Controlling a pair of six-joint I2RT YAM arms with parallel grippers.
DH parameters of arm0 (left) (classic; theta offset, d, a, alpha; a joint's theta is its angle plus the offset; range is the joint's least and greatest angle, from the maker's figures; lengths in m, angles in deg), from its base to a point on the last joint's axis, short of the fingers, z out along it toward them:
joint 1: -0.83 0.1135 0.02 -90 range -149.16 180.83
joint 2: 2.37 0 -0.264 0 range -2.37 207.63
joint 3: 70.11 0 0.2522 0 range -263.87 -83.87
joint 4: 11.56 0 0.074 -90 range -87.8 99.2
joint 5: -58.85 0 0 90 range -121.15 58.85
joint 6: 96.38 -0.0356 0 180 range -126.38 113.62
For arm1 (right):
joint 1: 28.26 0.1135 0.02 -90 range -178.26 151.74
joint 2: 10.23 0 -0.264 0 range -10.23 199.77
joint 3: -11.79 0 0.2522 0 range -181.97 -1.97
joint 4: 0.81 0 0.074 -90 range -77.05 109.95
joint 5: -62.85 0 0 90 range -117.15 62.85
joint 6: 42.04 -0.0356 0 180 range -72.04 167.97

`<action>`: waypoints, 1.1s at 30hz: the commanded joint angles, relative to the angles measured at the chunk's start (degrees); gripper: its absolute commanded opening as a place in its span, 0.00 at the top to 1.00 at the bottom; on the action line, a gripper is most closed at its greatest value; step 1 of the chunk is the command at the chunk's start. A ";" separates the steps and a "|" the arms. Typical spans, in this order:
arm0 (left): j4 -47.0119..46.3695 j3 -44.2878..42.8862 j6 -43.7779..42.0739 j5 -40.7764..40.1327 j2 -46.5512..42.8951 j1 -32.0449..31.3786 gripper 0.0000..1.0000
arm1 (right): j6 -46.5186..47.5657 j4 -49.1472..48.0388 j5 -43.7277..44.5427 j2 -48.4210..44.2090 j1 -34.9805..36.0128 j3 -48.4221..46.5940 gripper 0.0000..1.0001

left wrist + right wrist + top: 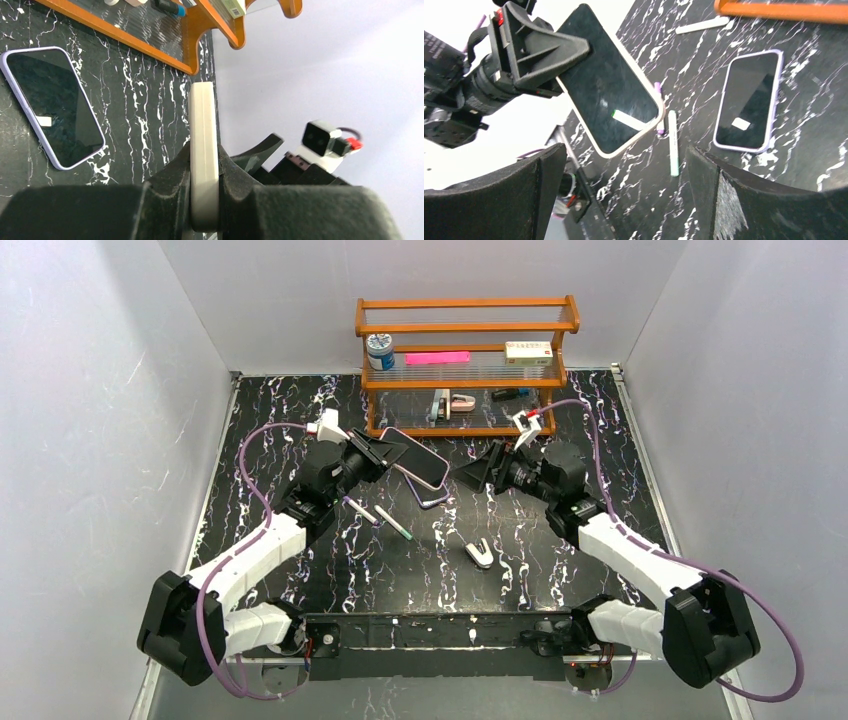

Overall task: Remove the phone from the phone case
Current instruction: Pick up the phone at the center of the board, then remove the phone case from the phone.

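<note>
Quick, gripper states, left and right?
Left gripper: closed on the phone.
Right gripper: open, holding nothing.

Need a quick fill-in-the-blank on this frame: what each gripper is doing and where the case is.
1. The left gripper is shut on the ___.
2. The right gripper is ___ and holds nothing.
3. The case is around the phone, held up in the ___ gripper.
Missing words: phone; open; left.
</note>
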 commanded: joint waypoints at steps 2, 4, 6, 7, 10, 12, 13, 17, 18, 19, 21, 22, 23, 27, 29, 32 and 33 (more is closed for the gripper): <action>-8.88 0.02 6.89 -3.13 -2.87 0.07 1.00 | -14.39 -15.54 -5.01 -1.89 -0.46 5.12 0.06; -9.63 -0.01 8.52 -2.91 -2.64 0.03 1.00 | -16.11 -18.42 -6.63 -1.50 -0.50 5.92 0.08; -10.75 0.26 9.48 -2.40 -2.39 -0.01 1.00 | -16.99 -20.75 -7.15 -0.87 -0.45 6.24 0.09; -11.79 0.46 9.92 -2.35 -2.37 -0.01 1.00 | -17.34 -21.40 -7.28 -0.37 -0.48 6.23 0.10; -14.24 1.17 11.02 -2.39 -2.46 -0.01 1.00 | -18.96 -24.94 -8.86 1.68 -0.37 5.55 0.14; -14.77 1.13 11.41 -2.43 -2.54 -0.01 1.00 | -20.47 -27.33 -9.30 3.18 -0.19 5.24 0.18; -14.89 1.10 11.71 -2.43 -2.60 -0.01 1.00 | -21.12 -28.35 -9.27 3.83 -0.25 4.95 0.20; -16.56 1.15 12.56 -1.93 -2.69 -0.01 1.00 | -23.86 -32.52 -9.56 6.54 -0.14 3.90 0.25; -17.22 1.34 13.02 -1.77 -2.74 -0.01 1.00 | -24.37 -33.54 -9.75 7.17 -0.11 3.56 0.27; -17.76 1.59 13.78 -1.81 -2.70 -0.01 1.00 | -24.74 -34.27 -9.97 7.71 -0.05 3.12 0.30; -18.71 2.12 15.33 -1.98 -2.65 -0.01 1.00 | -25.17 -35.28 -10.21 8.57 0.24 2.27 0.36; -19.25 2.33 16.03 -1.99 -2.55 -0.01 1.00 | -25.26 -35.73 -10.31 8.92 0.41 1.90 0.39; -19.70 2.62 16.59 -2.03 -2.38 -0.01 1.00 | -25.34 -36.22 -10.46 9.24 0.55 1.55 0.42; -20.55 2.98 17.65 -2.56 -2.39 -0.01 1.00 | -27.17 -39.56 -10.59 10.68 0.80 1.33 0.50; -20.65 3.00 17.56 -2.72 -2.46 -0.01 1.00 | -27.71 -40.63 -10.65 11.15 0.88 0.99 0.53; -20.97 2.91 17.75 -2.80 -2.39 -0.01 1.00 | -27.67 -40.80 -10.74 11.56 0.94 0.29 0.60; -21.12 2.95 17.88 -2.78 -2.35 -0.01 1.00 | -27.62 -40.89 -10.82 11.70 0.97 0.06 0.61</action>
